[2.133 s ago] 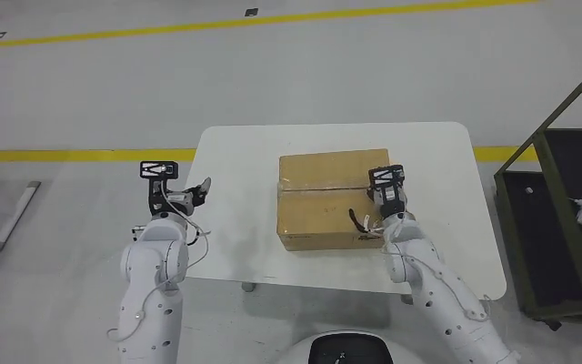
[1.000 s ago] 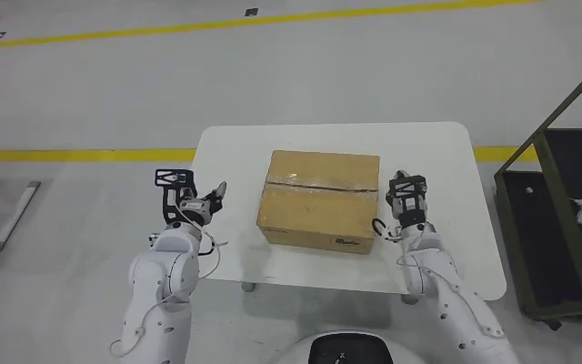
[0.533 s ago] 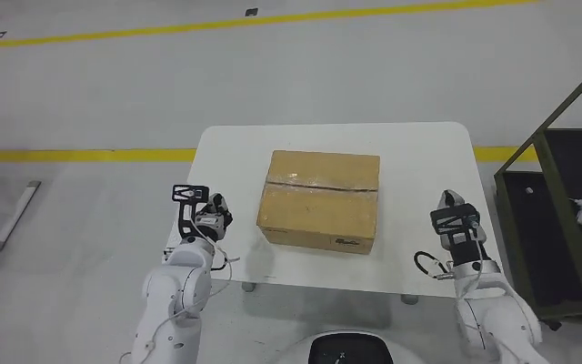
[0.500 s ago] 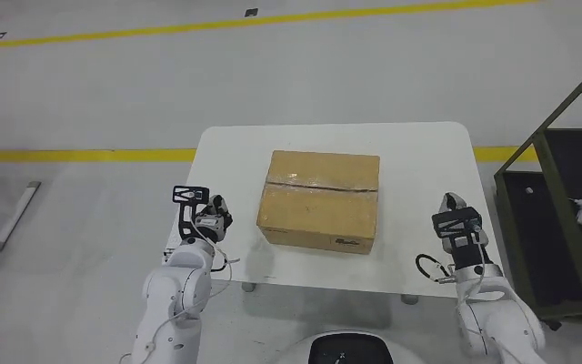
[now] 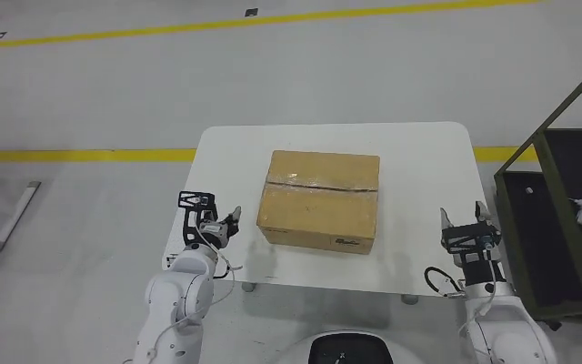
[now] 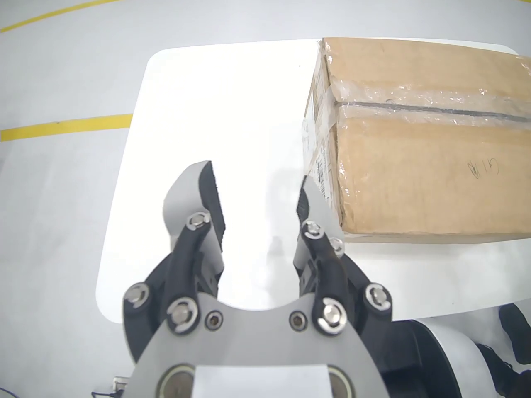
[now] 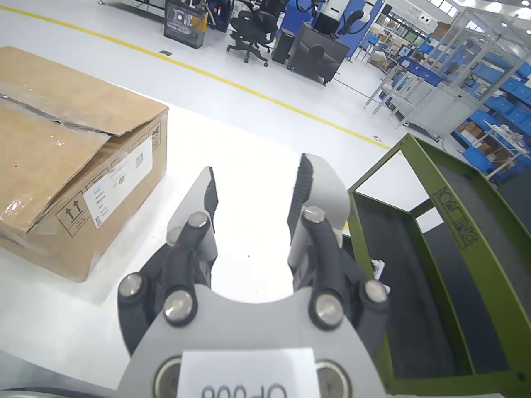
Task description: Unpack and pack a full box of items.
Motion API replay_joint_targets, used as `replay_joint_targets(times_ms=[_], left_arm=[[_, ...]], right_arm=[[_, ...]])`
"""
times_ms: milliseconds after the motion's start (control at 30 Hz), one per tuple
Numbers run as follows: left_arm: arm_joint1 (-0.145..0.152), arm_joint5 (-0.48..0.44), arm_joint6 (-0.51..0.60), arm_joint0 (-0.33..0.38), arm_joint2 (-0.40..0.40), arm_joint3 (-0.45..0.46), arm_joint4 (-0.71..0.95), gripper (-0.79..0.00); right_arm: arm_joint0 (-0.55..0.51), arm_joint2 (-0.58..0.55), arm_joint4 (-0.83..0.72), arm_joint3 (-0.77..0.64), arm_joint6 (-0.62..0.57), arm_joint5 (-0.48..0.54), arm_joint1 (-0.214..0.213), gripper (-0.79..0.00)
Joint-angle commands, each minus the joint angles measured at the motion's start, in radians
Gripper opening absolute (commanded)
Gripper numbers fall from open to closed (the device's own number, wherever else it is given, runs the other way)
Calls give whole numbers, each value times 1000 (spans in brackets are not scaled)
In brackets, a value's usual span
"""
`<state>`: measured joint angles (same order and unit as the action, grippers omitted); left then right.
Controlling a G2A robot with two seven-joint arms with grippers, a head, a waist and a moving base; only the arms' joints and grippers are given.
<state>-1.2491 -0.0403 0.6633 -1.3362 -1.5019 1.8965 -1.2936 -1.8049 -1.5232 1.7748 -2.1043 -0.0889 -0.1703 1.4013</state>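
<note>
- Your left gripper (image 6: pixel 255 178) hangs over the left edge of the table (image 5: pixel 427 155). Its jaws are spread and nothing sits between them.
- The box (image 5: pixel 320 200) lies just right of that gripper, near one finger but apart from it. It sits about mid-table and a little askew to the table's edges.
- The flaps are down, so whatever the box holds is hidden from you.
- Clear tape (image 6: pixel 415 101) runs along the top seam and down the left end.
- White stickers (image 6: pixel 321 159) on that left end face carry print too small and too steeply angled to read.
- A handwritten mark (image 6: pixel 483 167) on the top is a scrawl you cannot make out.
- On the right end face you can see a white label (image 7: pixel 118 186) with an upward-arrows symbol (image 7: pixel 74 211) beside it.
- The flap above that label seems to stand slightly proud, perhaps with the tape split there, though the angle is poor.
- Your right gripper (image 7: pixel 257 167) hangs over the table's near right edge, well apart from the box. Its jaws are parted and empty.
- The green cart (image 7: pixel 415 217) stands just right of the table. It has raised lettering on its rim and is cut off at the frame's edge.
</note>
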Motion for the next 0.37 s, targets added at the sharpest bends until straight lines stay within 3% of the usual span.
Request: replay_joint_targets(times_ms=[0, 133, 333], left_arm=[[0, 0, 0, 0, 0, 0, 0, -261], [0, 0, 0, 0, 0, 0, 0, -86], [0, 0, 0, 0, 0, 0, 0, -1]], right_arm=[[0, 0, 0, 0, 0, 0, 0, -258], [0, 0, 0, 0, 0, 0, 0, -86], [0, 0, 0, 0, 0, 0, 0, -1]])
